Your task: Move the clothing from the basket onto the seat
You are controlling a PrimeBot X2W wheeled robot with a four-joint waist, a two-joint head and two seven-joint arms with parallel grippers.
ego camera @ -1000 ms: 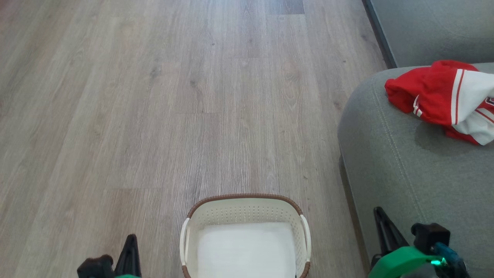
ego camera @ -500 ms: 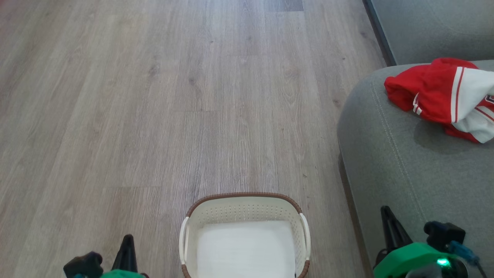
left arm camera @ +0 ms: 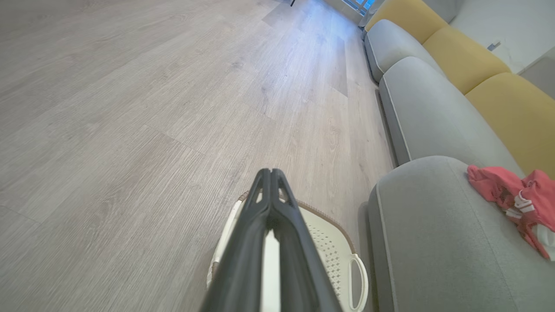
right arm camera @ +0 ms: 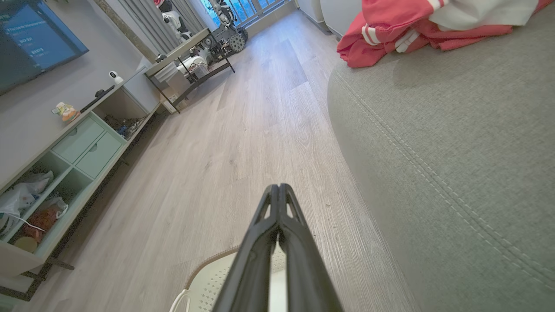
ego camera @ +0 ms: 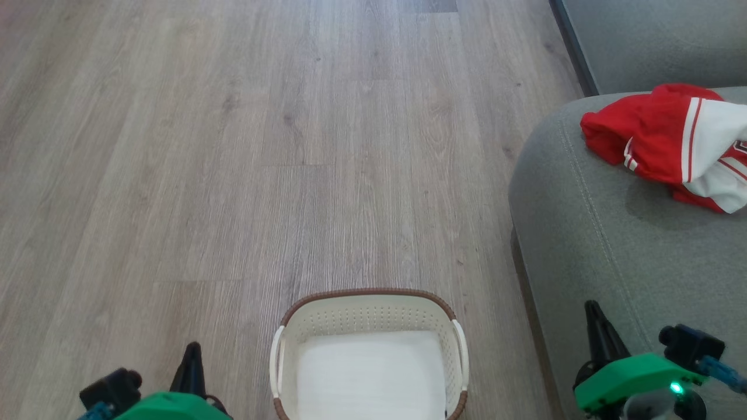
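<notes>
Red clothing sits on the seat; basket holds a white sheet. Left hand and right hand clenched, empty. Best leave that sheet.

You can read nothing here for certain. The screen shows a few pale lines of text, too small to make out, and the dark marking on the clothing is cut off at the picture's edge.

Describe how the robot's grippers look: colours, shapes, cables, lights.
The left gripper and right gripper each have two long, black fingers with cut-outs near the tips, on a green mount. A black block sits beside each; the right shows a green light and blue cable.
</notes>
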